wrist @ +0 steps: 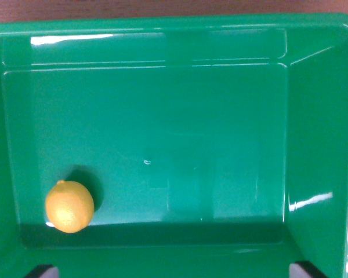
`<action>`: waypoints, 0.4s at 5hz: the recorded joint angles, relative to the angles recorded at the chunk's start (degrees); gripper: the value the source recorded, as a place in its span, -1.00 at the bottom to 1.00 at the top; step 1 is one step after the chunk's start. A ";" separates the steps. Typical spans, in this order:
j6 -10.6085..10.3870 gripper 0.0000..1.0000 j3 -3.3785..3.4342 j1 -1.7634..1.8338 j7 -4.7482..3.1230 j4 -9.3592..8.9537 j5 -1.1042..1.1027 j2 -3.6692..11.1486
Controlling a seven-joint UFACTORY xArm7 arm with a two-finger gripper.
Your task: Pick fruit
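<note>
Below me, a green plastic bin point(313, 116) fills nearly the whole wrist view. Rectangular, glossy, sloped walls, flat floor with a raised step along the far wall. Glare streaks on the far rim at upper left and on the wall at the wrist view's right.

One thing inside: a lemon point(69, 207), yellow-orange, small nub on top. It sits on the bin floor in the near corner at the wrist view's left, close to the left wall and just at the edge of the shadow band along the near wall. It casts a dark shadow up and to the right. Rest of the floor is bare green, only a tiny pale scuff near the middle.

Above the far rim, a thin strip of brown wood-grain table point(162, 7) shows.

No labels, brand marks or writing readable anywhere on the bin or the fruit.

My fingers: only two dark tips show at the bottom edge, one at lower left point(42, 271), one at lower right. They're set well apart, nothing between them. Not touching the lemon.
</note>
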 joint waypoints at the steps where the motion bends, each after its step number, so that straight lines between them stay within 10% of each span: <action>1: -0.43 -1.00 0.07 0.07 -0.05 -0.34 0.01 0.07; 2: -0.43 -1.00 0.07 0.07 -0.05 -0.34 0.01 0.07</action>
